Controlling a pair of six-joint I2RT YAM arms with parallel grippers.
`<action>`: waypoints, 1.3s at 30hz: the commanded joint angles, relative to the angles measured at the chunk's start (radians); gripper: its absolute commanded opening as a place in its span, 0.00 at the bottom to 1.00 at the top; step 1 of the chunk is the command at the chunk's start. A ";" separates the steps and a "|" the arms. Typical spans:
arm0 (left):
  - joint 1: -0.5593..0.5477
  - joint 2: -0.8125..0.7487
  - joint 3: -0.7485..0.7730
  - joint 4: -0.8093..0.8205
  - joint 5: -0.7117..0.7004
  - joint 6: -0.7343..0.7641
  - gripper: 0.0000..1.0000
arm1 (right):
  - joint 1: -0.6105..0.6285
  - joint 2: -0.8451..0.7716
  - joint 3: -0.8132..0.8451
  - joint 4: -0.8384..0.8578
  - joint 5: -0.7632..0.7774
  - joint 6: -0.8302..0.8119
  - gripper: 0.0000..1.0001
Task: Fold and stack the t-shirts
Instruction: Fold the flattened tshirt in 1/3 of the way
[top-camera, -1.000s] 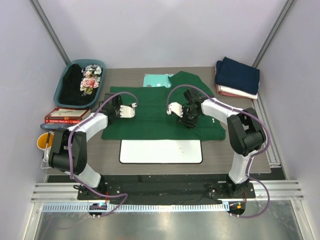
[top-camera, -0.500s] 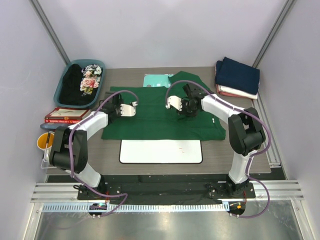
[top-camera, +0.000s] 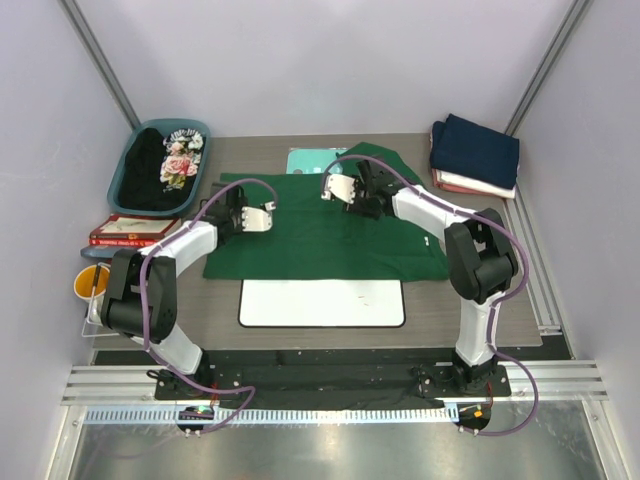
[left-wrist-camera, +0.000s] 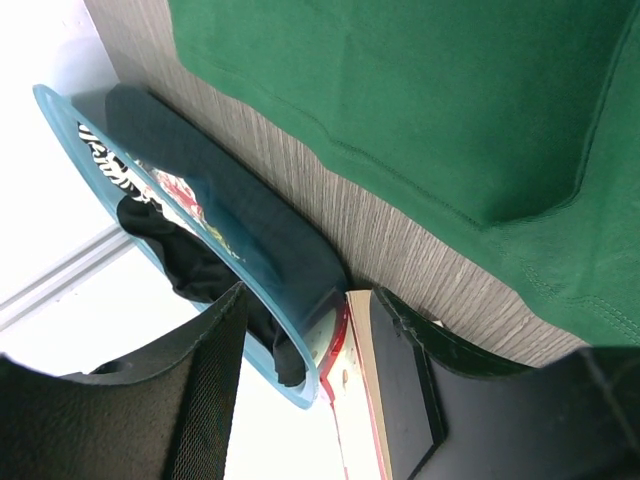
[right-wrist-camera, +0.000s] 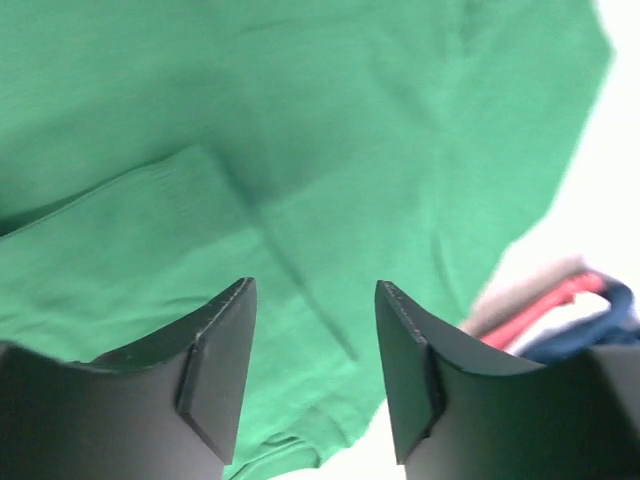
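A plain dark green t-shirt lies spread flat on the table, with one sleeve reaching toward the back. My left gripper is open and empty over its left edge. In the left wrist view the shirt's hem shows. My right gripper is open and empty, just above the shirt's upper middle. Green cloth fills the right wrist view behind the gripper. Folded navy, white and reddish shirts are stacked at the back right. A black floral-print shirt lies in a teal basket.
A whiteboard lies in front of the green shirt. A teal plastic board sticks out behind it. Red books and a yellow cup sit at the left edge. The basket and books are close to my left gripper.
My right gripper has moved from the shirt's middle toward the back and left, over its upper part. My left gripper has barely moved.
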 joint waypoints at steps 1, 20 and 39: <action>-0.002 -0.003 0.030 -0.008 0.000 -0.003 0.54 | 0.007 -0.020 0.007 0.162 0.109 0.020 0.58; 0.116 0.300 0.568 -0.785 0.388 0.083 0.00 | 0.002 -0.127 -0.164 -0.088 0.012 0.023 0.01; 0.061 0.533 0.817 -1.288 0.514 0.135 0.00 | 0.002 -0.110 -0.142 -0.097 0.005 0.029 0.01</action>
